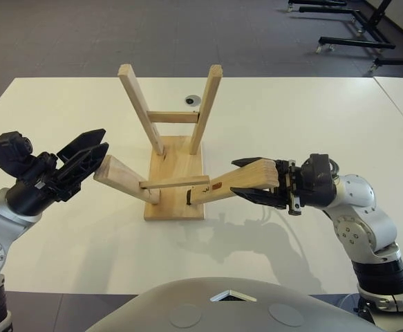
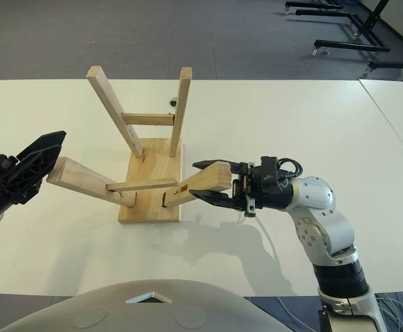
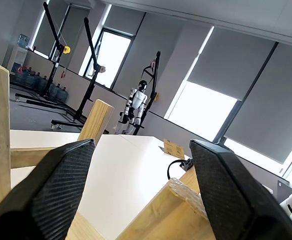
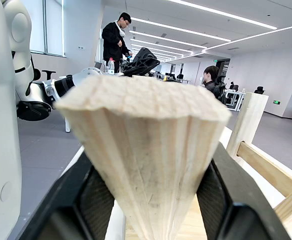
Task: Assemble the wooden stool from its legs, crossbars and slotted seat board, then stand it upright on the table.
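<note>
While the slotted seat board [image 1: 177, 166] lies flat on the white desk [image 1: 312, 124], the near right leg [image 1: 222, 187] is gripped at its free end by the right pincer [image 1: 246, 178]. The two black fingers [image 4: 88, 202] of that pincer are pressed against opposite faces of the wood, one on the near side and one on the far side. The leg is held at a slant, with its other end met by the board near the board's near edge.

The left pincer [image 1: 105, 140] is spread wide at the free end of the near left leg [image 1: 122, 178]. In the left wrist view that leg's end is seen low between the parted fingers [image 3: 60, 190]. Whether either finger touches the wood cannot be told. This leg is leaned outward toward the robot's left, with its lower end on the board.

The near left leg is joined to a thin near crossbar [image 1: 175, 183], which is set roughly level just above the board, its other end free of the near right leg.

At the board's far end, the far left leg [image 1: 140, 107] and the far right leg [image 1: 207, 107] are stood up from the board, wider apart at their tops than at their bases. They are joined partway up by the far crossbar [image 1: 173, 117].

A small round dark fitting [image 1: 193, 99] is set in the desk just behind them.
</note>
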